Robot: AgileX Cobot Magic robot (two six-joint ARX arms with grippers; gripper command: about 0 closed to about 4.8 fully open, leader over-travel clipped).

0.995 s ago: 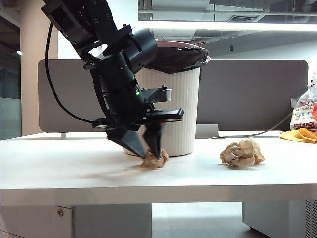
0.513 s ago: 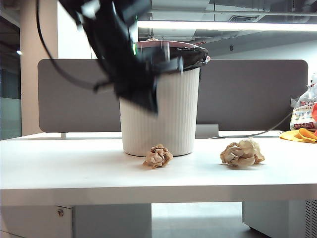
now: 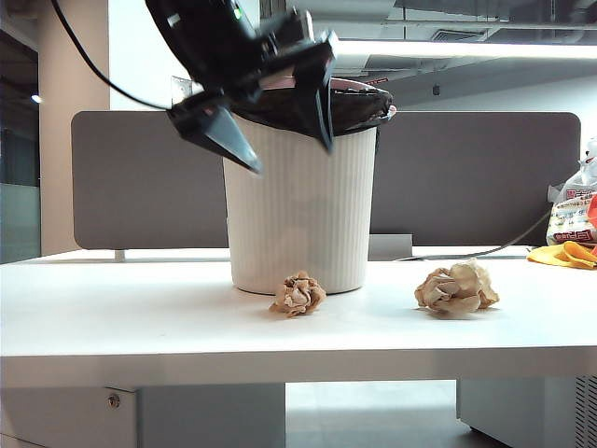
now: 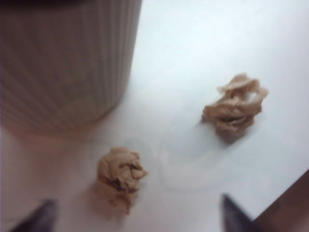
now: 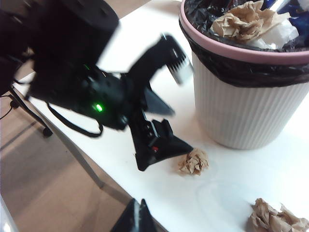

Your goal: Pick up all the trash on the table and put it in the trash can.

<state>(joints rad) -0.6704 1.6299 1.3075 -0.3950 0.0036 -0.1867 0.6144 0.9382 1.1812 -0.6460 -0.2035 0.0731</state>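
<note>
My left gripper (image 3: pixel 284 154) hangs open and empty high in front of the trash can (image 3: pixel 303 215), near its rim. Below it the small brown ball of trash (image 3: pixel 298 294) lies on the table (image 3: pixel 140 317) by the can's base. The left wrist view shows that ball (image 4: pixel 120 176) just beyond the spread fingertips (image 4: pixel 234 212). A larger, paler ball (image 3: pixel 455 287) lies further right. Another crumpled ball (image 5: pixel 246 19) rests inside the can on the black liner. My right gripper (image 5: pixel 137 212) is shut and empty over the table's front edge.
A grey divider panel (image 3: pixel 485 177) backs the table. At the far right stand a printed white bag (image 3: pixel 574 215) and a yellow item (image 3: pixel 564 254), with a cable (image 3: pixel 476 252) running along the back. The thick front edge (image 3: pixel 298 359) is some way from both balls.
The left gripper, down at the small ball a second ago, has risen to the can's rim without it and now stands open. The ball stayed on the table.
</note>
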